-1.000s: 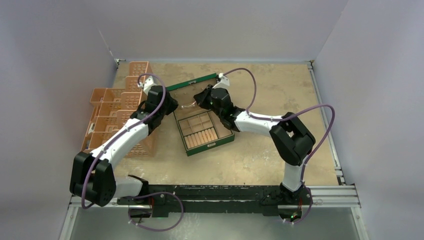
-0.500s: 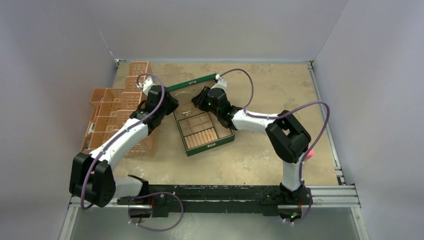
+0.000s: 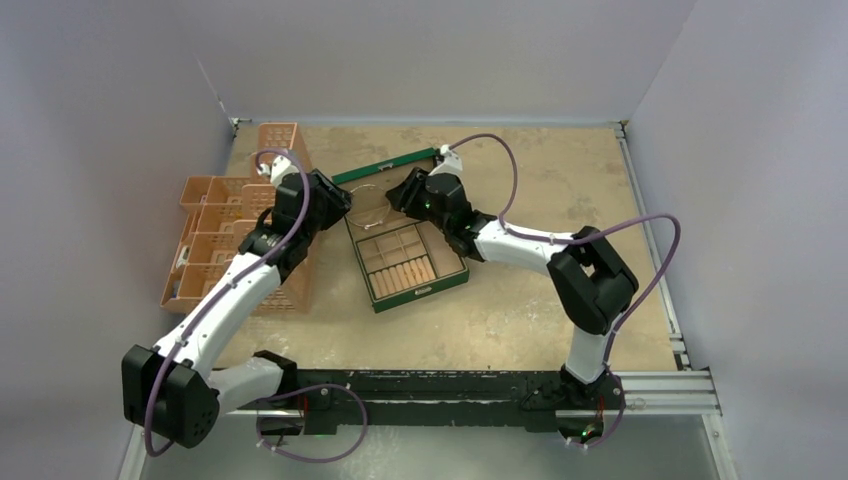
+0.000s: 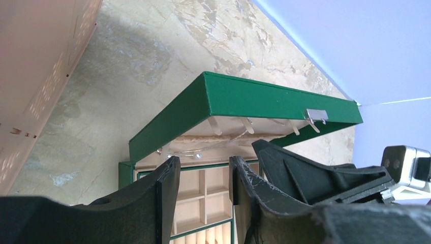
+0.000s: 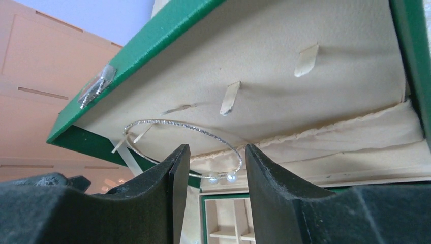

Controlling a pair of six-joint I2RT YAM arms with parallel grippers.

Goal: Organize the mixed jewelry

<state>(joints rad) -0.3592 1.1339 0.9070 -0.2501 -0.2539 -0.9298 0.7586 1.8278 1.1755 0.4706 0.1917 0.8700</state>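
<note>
Over the last second the left arm (image 3: 240, 285) has swung its elbow outward, keeping its jaws aimed at the raised lid (image 4: 254, 99) of the green box (image 3: 410, 265). The right arm (image 3: 520, 240) has barely shifted. Both pairs of jaws stand parted and empty. The silver hoop (image 5: 157, 121) hangs from a lid tab just beyond the right jaws' tips, apart from them. That piece looks stowed — the jaws seem free for another.

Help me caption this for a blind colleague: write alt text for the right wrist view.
A thin glittery silver hoop lies against the tan lining of the open green lid, its two beaded ends showing in the gap between the right end effector's open black fingers. Tan compartments of the box peek out below.
</note>
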